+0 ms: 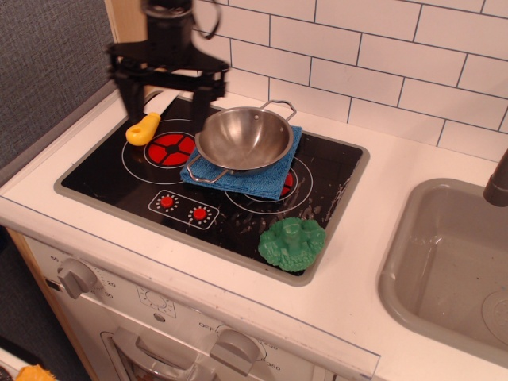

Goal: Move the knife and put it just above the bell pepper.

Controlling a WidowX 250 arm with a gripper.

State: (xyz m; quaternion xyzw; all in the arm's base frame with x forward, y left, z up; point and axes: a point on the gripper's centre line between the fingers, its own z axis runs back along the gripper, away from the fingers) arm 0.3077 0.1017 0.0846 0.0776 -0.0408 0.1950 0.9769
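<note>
The knife (146,125) lies at the stove's back left corner, its yellow handle towards me and its white blade mostly visible between the gripper's fingers. The green bell pepper (291,242) sits on the stove's front right corner. My gripper (163,97) hangs open above the knife, one finger (127,94) to its left and the other (198,99) to its right. It holds nothing.
A steel pan (244,139) sits on a blue cloth (266,180) in the middle of the black stove top (103,171). A grey sink (444,262) lies to the right. A tiled wall runs behind, and a wooden post (127,20) stands at the back left.
</note>
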